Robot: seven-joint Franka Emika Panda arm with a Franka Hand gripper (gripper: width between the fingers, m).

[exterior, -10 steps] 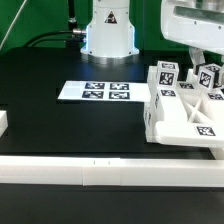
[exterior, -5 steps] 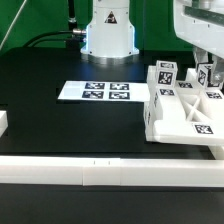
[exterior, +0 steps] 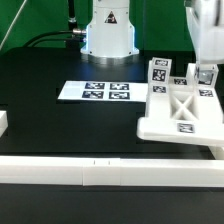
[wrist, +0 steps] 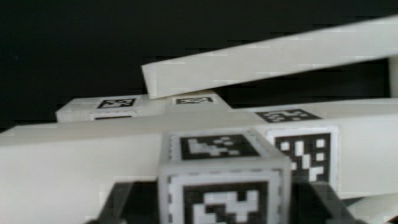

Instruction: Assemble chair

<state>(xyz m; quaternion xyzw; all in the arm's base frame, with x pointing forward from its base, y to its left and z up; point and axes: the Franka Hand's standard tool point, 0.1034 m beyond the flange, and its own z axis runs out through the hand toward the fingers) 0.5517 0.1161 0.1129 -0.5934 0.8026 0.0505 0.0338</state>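
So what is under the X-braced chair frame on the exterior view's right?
The X-braced frame is over the black table, in one piece with the white chair parts, with a thick white slab showing along its near edge. Black table surrounds them. Whatever sits beneath the frame's middle is covered.

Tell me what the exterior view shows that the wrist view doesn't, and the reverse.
Only the exterior view shows the marker board lying flat on the black table, the robot's base, the long white rail along the near edge, and the whole X-braced chair frame.

Only the wrist view shows a close-up of a tagged cube between the dark fingers of the tool, with a white bar slanting above.

Both show white chair parts bearing black-and-white square tags.
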